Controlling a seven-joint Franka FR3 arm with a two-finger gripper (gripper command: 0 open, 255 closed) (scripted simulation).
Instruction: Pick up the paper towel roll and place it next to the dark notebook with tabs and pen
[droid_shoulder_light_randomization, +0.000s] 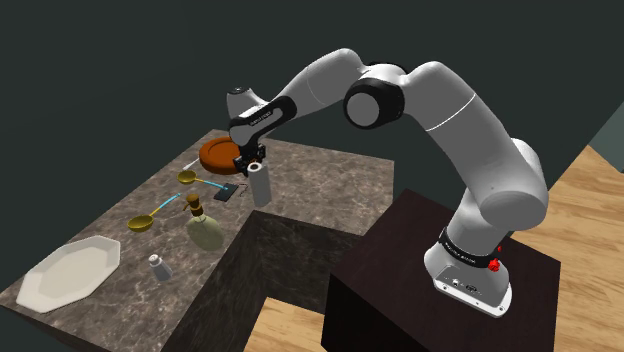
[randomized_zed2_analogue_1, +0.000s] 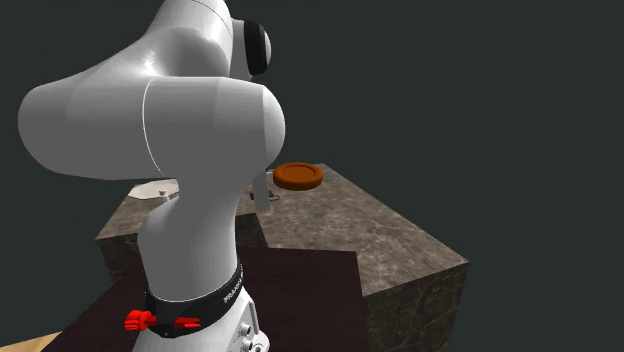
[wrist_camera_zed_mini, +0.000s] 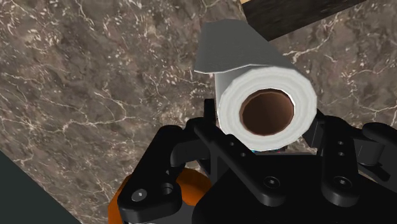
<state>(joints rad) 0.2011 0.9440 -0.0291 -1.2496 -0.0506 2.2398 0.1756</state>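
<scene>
The dark veined marble counter (droid_shoulder_light_randomization: 320, 185) carries everything, and the white arm (droid_shoulder_light_randomization: 470, 140) stretches over it from the stand. Its black hand (droid_shoulder_light_randomization: 251, 160) points downward. Its fingers are clamped on the sides of the white paper towel roll with a brown cardboard core (droid_shoulder_light_randomization: 260, 187), which hangs upright beneath it. In the wrist view the roll (wrist_camera_zed_mini: 267, 89) sits tight between the two fingers, a loose sheet peeling off its far side. Whether its base touches the counter I cannot tell.

The pick looks done, and the step in hand appears to be the placing. The small dark notebook (droid_shoulder_light_randomization: 228, 192) already lies flat just beside the roll, on the side away from the stand; its tabs and pen are too small to make out. The next move probably calls for a short straight descent until the roll stands firmly. The fingers should then part without tipping it or nudging the notebook.

Far in front of the hand, at the counter's near left end, lies a white octagonal plate (droid_shoulder_light_randomization: 70, 272) with nothing on it. A round orange-brown plate (droid_shoulder_light_randomization: 222, 153) sits close behind the hand, and it looks bare in the second exterior view (randomized_zed2_analogue_1: 298, 176).

Past the notebook stand a squat olive bottle (droid_shoulder_light_randomization: 204, 230), two gold-bowled spoons (droid_shoulder_light_randomization: 187, 177) (droid_shoulder_light_randomization: 141, 222) and a small grey shaker (droid_shoulder_light_randomization: 157, 266).
</scene>
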